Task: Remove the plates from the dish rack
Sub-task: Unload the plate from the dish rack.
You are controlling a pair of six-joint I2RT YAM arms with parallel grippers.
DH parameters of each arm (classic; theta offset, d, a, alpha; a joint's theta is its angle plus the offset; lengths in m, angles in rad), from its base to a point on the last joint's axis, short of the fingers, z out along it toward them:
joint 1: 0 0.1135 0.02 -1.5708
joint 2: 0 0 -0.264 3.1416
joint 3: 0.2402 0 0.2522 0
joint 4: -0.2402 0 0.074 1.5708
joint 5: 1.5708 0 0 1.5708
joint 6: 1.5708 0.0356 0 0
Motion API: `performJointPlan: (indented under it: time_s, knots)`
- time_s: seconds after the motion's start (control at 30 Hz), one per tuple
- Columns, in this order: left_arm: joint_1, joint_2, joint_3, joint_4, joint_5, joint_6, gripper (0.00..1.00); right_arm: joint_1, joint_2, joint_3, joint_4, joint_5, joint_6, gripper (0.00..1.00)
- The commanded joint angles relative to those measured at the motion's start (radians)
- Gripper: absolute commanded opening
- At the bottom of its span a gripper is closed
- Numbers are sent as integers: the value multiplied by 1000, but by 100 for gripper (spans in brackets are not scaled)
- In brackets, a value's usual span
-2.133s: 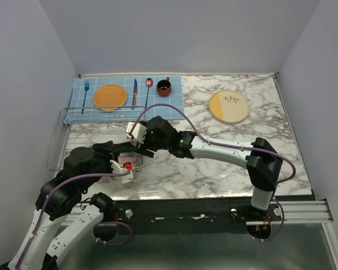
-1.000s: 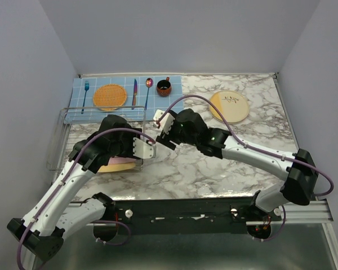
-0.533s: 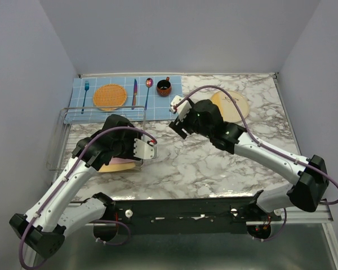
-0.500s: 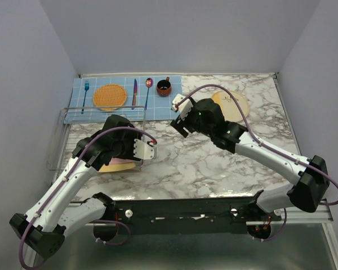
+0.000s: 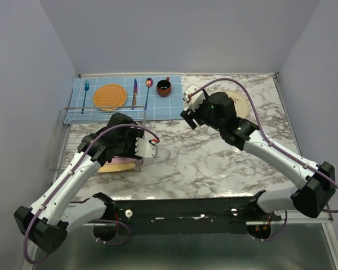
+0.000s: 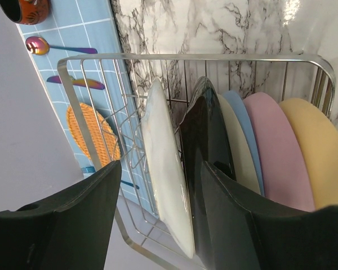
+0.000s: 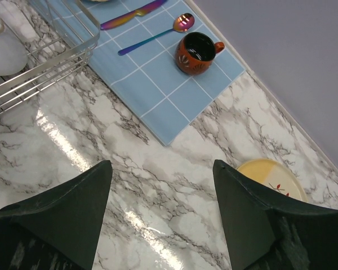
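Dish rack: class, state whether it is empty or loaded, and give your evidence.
Loaded: the left wrist view shows several plates standing on edge inside the dish rack.

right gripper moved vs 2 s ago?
Yes. In the top view the right gripper went from the right end of the dish rack rightward and toward the far edge, now next to the cream-and-yellow plate.
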Motion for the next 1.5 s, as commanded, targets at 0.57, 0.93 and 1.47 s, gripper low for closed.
performJointPlan:
  time_s: [0.57, 0.93, 1.47]
  knots:
    - [22, 130, -14, -84, -118, 62, 68, -18, -65, -42, 7, -52, 31, 81]
    - [41, 188, -28, -67, -150, 53, 62, -19, -84, -68, 9, -53, 31, 81]
    - [59, 219, -95, -32, -178, 54, 37, -19, -94, -71, -4, -53, 40, 81]
